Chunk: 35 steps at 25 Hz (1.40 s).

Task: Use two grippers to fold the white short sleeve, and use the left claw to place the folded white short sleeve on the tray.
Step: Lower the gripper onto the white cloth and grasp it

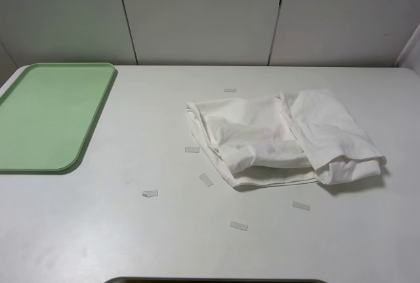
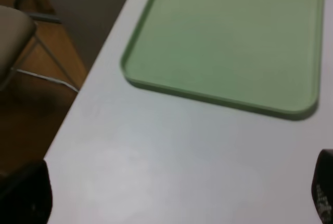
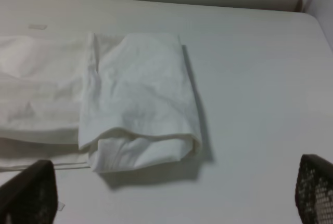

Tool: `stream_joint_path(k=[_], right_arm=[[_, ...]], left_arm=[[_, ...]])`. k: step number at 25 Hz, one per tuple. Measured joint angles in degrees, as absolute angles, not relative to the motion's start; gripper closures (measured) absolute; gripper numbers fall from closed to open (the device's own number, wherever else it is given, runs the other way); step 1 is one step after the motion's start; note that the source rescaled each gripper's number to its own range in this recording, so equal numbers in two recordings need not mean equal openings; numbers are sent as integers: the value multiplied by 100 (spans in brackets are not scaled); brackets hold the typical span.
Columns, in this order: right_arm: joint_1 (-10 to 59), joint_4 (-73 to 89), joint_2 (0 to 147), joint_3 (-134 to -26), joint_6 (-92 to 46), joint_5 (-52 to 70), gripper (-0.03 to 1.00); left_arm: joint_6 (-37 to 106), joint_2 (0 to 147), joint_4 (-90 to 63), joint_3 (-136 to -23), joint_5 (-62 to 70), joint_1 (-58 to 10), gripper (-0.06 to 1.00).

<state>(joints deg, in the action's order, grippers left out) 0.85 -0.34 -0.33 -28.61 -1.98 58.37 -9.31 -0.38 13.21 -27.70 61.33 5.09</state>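
1. Location: the white short sleeve [image 1: 282, 140] lies as a loose, partly folded bundle on the table [image 1: 98, 237]. It is well apart from the tray [image 1: 46, 112], on the tray's right-arm side.
2. Left gripper [image 2: 171, 200]: jaws spread wide, empty, near the tray's corner.
3. Right gripper [image 3: 170, 195]: jaws spread wide, empty, high above the table, clear of the shirt.
4. Recommended: pinch all layers at matching edges, keep hems aligned, and fold toward the tray.
5. Count: one shirt, one tray, two grippers, six tape strips [image 1: 206, 179].
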Motion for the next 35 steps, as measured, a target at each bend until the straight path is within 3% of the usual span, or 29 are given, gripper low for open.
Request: stream_joint_path(k=[12,20,26,35], right_arm=[[85,0,-33,-2861,-198,5837,-3],[85,0,-33,-2861,-198,5837,-3],[85,0,-33,-2861,-198,5837,-3],[85,0,-33,-2861,-198,5837,-3]], left_arm=[[-546,397,942,-2979,6459,520,-5],[-492,2650,235,-3966,6302,520,-4],[-415,4821,-863,-4390,5254,449,-4],[316,7184,-2316,-4560,3475,-651,-3]])
